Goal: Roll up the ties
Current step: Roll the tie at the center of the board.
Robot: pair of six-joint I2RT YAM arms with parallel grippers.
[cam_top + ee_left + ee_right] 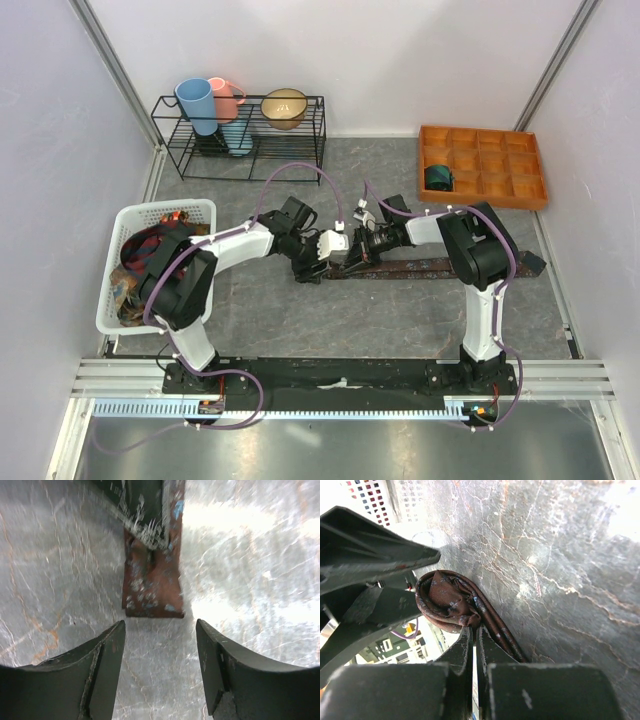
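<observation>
Right wrist view: my right claw [474, 634], fingers pressed together, appears to pinch a fold of the maroon tie [447, 600], whose end is curled into a loose coil on the grey counter [560, 580]. The top external view shows the rest of that tie stretched flat across the counter to the right. The left claw [160, 627] stands with jaws apart and nothing between them, the tie's end just ahead of its tips (that wrist picture is blurred, so I cannot say whether they touch cloth).

My read is that the roll is only begun. To do it well, I would turn the right wrist slowly so each wrap lands square on the one beneath. The left claw should steady the coil's side rather than grab it, and the flat length should feed in without dragging.

More ties [135, 250] lie in the white basket [160, 208], and one teal roll [437, 178] sits in the orange tray [480, 203].
</observation>
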